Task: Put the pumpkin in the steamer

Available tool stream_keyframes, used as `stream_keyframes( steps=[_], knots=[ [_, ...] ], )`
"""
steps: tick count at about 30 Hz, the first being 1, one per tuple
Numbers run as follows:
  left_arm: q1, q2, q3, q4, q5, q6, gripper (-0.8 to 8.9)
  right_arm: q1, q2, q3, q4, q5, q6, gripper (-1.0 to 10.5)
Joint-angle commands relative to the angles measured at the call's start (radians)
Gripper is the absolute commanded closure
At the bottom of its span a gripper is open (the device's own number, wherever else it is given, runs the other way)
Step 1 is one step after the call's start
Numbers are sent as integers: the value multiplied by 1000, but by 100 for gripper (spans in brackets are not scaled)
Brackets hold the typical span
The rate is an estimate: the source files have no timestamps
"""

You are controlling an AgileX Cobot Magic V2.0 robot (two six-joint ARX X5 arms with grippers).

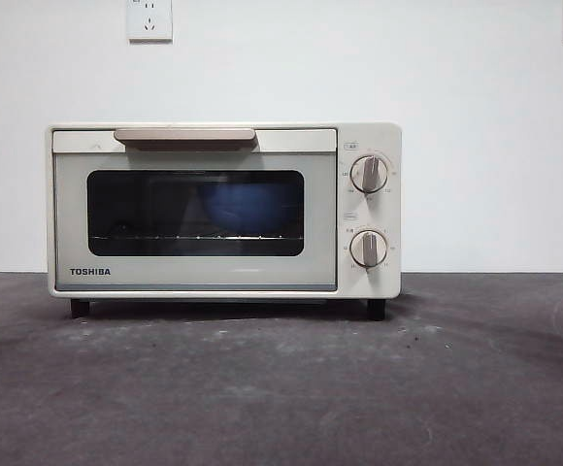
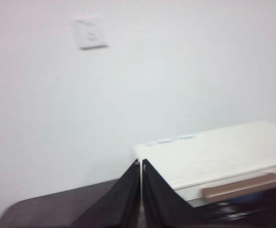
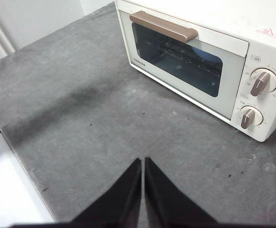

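Observation:
The cream-white TOSHIBA steamer [image 1: 223, 209] stands on the grey table with its dark glass door closed; a blue shape [image 1: 238, 206] shows faintly behind the glass. It also shows in the right wrist view [image 3: 200, 61] and in the left wrist view [image 2: 214, 156]. The pumpkin is not visible in any view. My left gripper [image 2: 141, 164] is shut and empty, up in the air in front of the steamer. My right gripper [image 3: 143, 161] is shut and empty, above the table in front of the steamer.
A beige bar handle [image 1: 184, 136] and two round knobs [image 1: 369, 175] are on the steamer's front. The grey table [image 1: 281, 388] spreads before it. Wall sockets [image 1: 149, 19] sit on the white wall behind. The table's edge [image 3: 14, 156] shows in the right wrist view.

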Motion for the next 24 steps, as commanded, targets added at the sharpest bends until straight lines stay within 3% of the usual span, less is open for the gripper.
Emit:
stream_keyframes(
  steps=[1, 11, 24],
  knots=[
    [23, -54, -95, 52, -29, 13, 795, 8, 4, 8, 12, -1, 1, 939],
    [43, -210, -386, 47, -29, 13, 795, 8, 4, 8, 12, -1, 1, 939],
    [42, -257, -533, -2, -29, 13, 795, 8, 4, 8, 12, -1, 1, 939]
  ],
)
